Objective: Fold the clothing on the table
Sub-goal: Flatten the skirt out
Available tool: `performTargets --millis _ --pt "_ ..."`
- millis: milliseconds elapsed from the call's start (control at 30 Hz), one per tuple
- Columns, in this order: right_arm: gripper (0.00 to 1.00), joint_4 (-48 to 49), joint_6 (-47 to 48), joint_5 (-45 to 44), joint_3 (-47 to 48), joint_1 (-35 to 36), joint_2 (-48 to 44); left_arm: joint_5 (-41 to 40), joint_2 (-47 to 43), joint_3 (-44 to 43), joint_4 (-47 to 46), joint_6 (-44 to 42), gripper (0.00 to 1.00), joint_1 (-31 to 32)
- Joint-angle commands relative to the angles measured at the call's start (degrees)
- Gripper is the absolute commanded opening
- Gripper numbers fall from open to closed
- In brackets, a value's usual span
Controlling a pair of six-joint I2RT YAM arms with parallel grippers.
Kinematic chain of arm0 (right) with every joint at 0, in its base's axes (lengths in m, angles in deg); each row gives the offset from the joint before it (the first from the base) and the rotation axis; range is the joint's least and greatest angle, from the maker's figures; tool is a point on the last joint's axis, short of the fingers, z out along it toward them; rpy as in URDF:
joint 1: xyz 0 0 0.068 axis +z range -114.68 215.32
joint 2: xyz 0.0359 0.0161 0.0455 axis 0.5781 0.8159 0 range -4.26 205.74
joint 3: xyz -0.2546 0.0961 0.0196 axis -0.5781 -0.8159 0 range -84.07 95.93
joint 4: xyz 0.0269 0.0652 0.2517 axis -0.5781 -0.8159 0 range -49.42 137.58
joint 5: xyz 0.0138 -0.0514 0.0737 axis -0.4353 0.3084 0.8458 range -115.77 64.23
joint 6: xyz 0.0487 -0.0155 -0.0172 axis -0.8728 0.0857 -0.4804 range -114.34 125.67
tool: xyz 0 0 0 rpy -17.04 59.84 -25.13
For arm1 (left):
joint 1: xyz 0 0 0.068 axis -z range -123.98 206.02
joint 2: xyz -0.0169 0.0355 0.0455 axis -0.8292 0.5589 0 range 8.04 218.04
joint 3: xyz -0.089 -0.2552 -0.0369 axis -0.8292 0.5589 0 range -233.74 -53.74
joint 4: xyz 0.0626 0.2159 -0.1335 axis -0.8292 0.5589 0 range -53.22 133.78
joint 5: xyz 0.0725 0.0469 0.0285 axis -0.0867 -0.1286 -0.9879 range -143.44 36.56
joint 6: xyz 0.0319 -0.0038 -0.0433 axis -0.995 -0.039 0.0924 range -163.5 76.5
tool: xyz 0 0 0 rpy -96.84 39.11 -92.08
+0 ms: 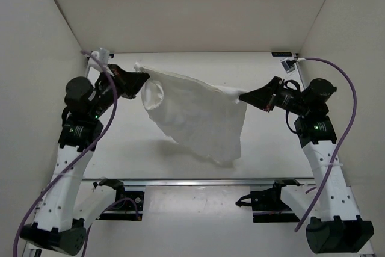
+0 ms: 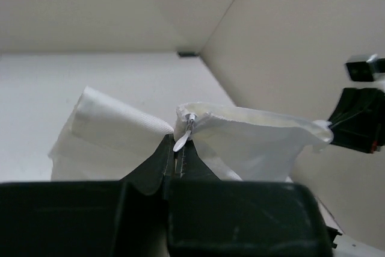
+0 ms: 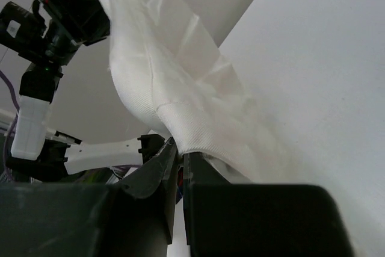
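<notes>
The table (image 1: 120, 154) is lying under both arms. The clothing (image 1: 198, 115) is hanging stretched betw. them above the table's middle, lower corner drooping. L gripper (image 1: 143, 78) is pinching one top edge, jaws nearly closed on the cloth; R gripper (image 1: 243, 95) is clamping the opp. edge likewise.

The clothing (image 1: 195, 115) hangs above the table (image 1: 271, 145). The left gripper (image 1: 144, 79) is at the clothing's left end, the right gripper (image 1: 243, 96) opposite.
</notes>
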Motion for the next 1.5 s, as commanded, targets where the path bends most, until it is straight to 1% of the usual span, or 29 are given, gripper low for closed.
performTargets --millis 0,67,133,167,200,233,267,333,400,433,500,567,600,633,667,700,733,767,800,833,867,900,967,1067,1133,1200,1267,1333,1467 --pt "0.00 5.6 -0.8 0.9 0.0 -0.6 5.6 -2.4 8.4 2.7 4.3 -2.2 0.00 -1.0" --pt "0.00 7.6 0.6 0.6 2.3 0.0 13.2 -1.8 12.9 2.0 2.3 -2.7 0.00 -1.5" --pt "0.00 5.1 4.1 -1.1 11.8 2.8 19.9 -1.3 18.3 -2.4 -0.1 -3.2 0.00 -2.5" --pt "0.00 2.8 6.8 -2.0 17.5 3.7 23.9 -0.6 21.5 -6.3 -0.8 -3.2 0.00 -3.9" --pt "0.00 1.9 7.6 -2.6 20.7 4.5 26.2 -0.4 24.6 -8.5 -1.0 -3.3 0.00 -4.8" --pt "0.00 0.1 8.6 -2.6 26.3 5.1 29.2 1.1 26.8 -13.0 -1.0 -3.2 0.00 -6.2" --pt "0.00 -1.8 9.4 -2.5 31.3 5.4 31.3 1.9 27.3 -15.2 0.1 -3.2 0.00 -7.0" --pt "0.01 -5.7 11.9 -4.3 37.2 5.7 33.1 1.6 29.0 -22.8 2.0 -5.0 0.00 -7.4" --pt "0.00 -8.5 14.5 -6.8 38.0 5.8 33.8 -0.6 28.7 -25.1 4.0 -6.9 0.00 -6.4" --pt "0.00 -8.6 14.5 -6.5 35.2 5.6 33.3 -1.3 27.7 -23.7 4.3 -7.6 0.00 -5.4" --pt "0.00 -5.3 14.2 -5.1 28.5 5.2 32.4 -2.5 25.2 -16.6 2.4 -6.5 0.00 -4.5" --pt "0.00 -3.3 15.1 -5.4 16.7 5.9 31.4 -2.9 22.0 -2.5 -3.1 -4.0 0.00 -4.2" --pt "0.00 -2.2 16.2 -6.5 13.1 6.2 30.8 -4.2 19.8 1.3 -3.9 -1.9 0.00 -3.8" --pt "0.00 -1.5 16.7 -7.8 7.5 7.2 30.3 -5.1 18.0 9.0 -5.5 0.4 0.06 -3.8" --pt "0.01 0.1 17.2 -8.9 0.8 7.9 29.9 -5.0 17.2 16.4 -7.4 1.6 0.24 -3.4" --pt "0.10 1.0 17.4 -9.2 -4.2 8.6 29.6 -3.8 15.4 19.7 -8.3 3.3 0.43 -3.8" --pt "0.15 1.7 17.3 -9.5 -6.8 8.6 29.5 -3.6 13.8 25.9 -9.2 5.3 0.49 -4.1" --pt "0.22 1.9 16.9 -10.5 -11.7 8.9 28.8 -2.7 11.5 30.6 -9.9 6.8 0.56 -3.9" --pt "0.34 2.7 15.9 -12.8 -16.5 9.2 27.4 -3.5 10.5 32.4 -8.9 7.2 0.61 -3.7" --pt "0.41 3.5 15.5 -15.3 -18.8 9.0 25.5 -4.5 8.3 34.9 -8.4 7.6 0.62 -3.5" --pt "0.45 3.6 15.1 -16.9 -22.0 9.0 24.1 -4.8 6.4 36.5 -6.5 7.6 0.65 -2.6" --pt "0.45 3.7 15.3 -19.1 -24.4 8.7 22.2 -5.6 5.8 36.7 -5.2 7.1 0.69 -2.1" --pt "0.46 4.5 15.8 -21.0 -25.7 8.4 20.8 -5.8 3.7 37.2 -2.6 6.3 0.70 -1.6" --pt "0.47 4.2 16.5 -22.1 -25.6 8.0 22.6 -7.2 1.8 39.0 -1.9 7.7 0.73 -1.5" --pt "0.46 4.9 16.2 -23.1 -25.6 8.6 24.2 -9.0 1.4 40.6 -3.5 8.6 0.74 -1.6" --pt "0.45 5.7 16.7 -25.7 -25.6 9.8 25.2 -9.2 3.2 41.8 -5.0 10.3 0.74 -1.2" --pt "0.44 4.6 17.9 -32.0 -24.2 10.7 26.1 -10.8 4.7 42.2 -5.3 10.5 0.74 0.7" --pt "0.45 4.1 18.9 -35.1 -23.4 11.4 26.6 -12.4 6.3 41.9 -4.7 10.0 0.75 2.4" --pt "0.44 4.3 20.2 -36.7 -20.5 11.2 30.0 -15.8 9.4 41.5 -3.7 9.1 0.75 5.9"
